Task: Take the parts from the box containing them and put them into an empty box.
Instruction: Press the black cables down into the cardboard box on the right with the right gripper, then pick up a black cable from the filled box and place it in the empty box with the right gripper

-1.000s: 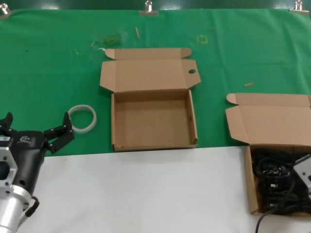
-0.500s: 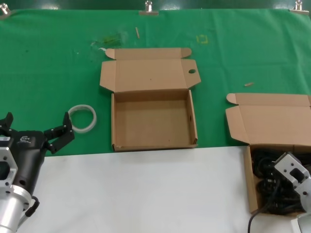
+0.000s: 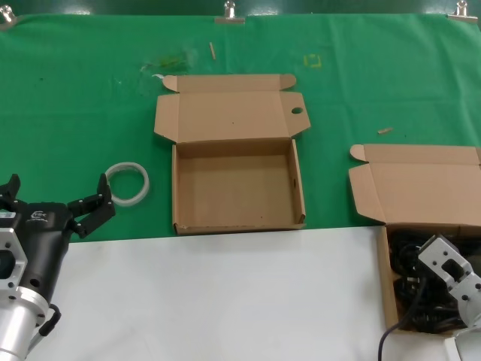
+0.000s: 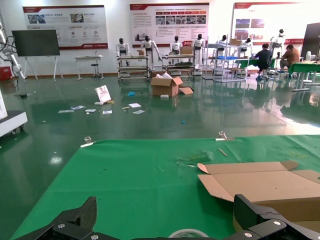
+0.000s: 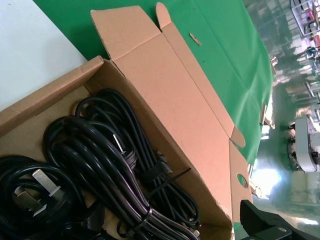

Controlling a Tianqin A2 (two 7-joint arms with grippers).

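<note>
The empty box [image 3: 237, 192] lies open mid-table on the green cloth, its lid flap folded back and one tab pierced by a round hole. At the right edge stands the box containing the parts [image 3: 387, 286], holding looped black cables [image 5: 110, 160] bound with ties. My right gripper [image 3: 430, 280] hangs over those cables inside that box, open, with one black finger [image 5: 262, 225] showing past the box's corner. It holds nothing. Low at the left, my left gripper [image 3: 54, 194] is parked and open, empty.
A white ring [image 3: 126, 183] lies on the green cloth just ahead of the left gripper. The cable box's lid flap [image 3: 421, 184] stands open behind it. The near half of the table is white. Metal clips [image 3: 229, 11] hold the cloth at the far edge.
My right gripper has come in from the right edge and moved left over the cables in their box. The left arm and both boxes have not moved.
</note>
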